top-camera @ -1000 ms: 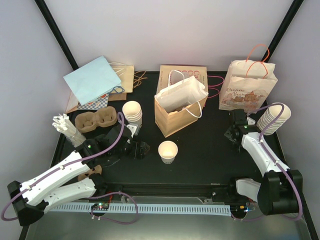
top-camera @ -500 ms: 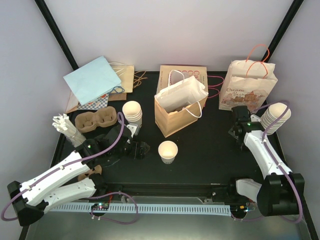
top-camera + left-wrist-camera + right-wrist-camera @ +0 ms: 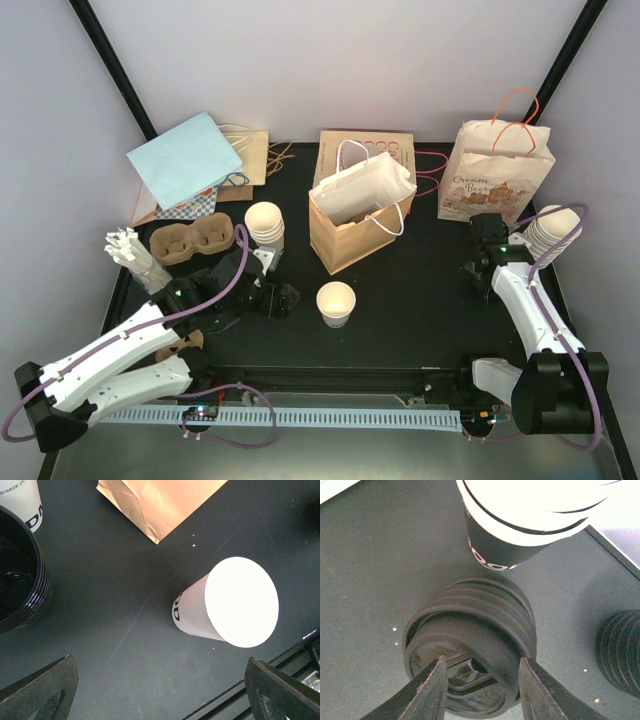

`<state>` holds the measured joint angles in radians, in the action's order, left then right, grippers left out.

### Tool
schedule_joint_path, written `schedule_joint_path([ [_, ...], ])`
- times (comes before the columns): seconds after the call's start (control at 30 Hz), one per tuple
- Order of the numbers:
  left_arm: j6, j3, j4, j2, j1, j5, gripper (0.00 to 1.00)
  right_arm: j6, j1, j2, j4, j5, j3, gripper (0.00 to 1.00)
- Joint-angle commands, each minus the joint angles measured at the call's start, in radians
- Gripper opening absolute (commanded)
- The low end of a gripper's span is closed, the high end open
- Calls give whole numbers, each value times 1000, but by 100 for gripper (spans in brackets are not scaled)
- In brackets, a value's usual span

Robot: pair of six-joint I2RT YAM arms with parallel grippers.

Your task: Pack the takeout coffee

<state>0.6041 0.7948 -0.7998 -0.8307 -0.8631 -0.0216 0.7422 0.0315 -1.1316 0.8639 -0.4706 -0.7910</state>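
The left gripper [image 3: 159, 662] reaches out well above the table, jaws spread wide, holding nothing. The cream paper cup [image 3: 225, 605] stands upright and open-topped just ahead of them, nearer the right finger. The right gripper [image 3: 481, 662] points down, jaws partly apart over a stack of black lids [image 3: 485, 615].

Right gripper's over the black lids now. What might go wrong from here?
1. The black lids sit nested in a stack under the right gripper; a pinch may lift several lids rather than one.
2. The tall stack of cups stands just behind those lids; the arm might knock it.
3. The single cup stands lidless near the front edge of the table, by the open left gripper; a nudge might tip it.
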Motion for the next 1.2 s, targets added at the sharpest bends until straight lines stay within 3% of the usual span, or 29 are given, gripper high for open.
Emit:
schedule_joint_path([
  [0.0,-9,5,-1,19,9,5,94,6,-31,-16,-12,-27,-10,41],
  [0.5,-9,1,-2,21,12,8,94,48,-39,-59,35,-98,-37,41],
  [1.17,-12,-3,-11,37,19,7,94,8,-151,5,7,-20,-29,39],
])
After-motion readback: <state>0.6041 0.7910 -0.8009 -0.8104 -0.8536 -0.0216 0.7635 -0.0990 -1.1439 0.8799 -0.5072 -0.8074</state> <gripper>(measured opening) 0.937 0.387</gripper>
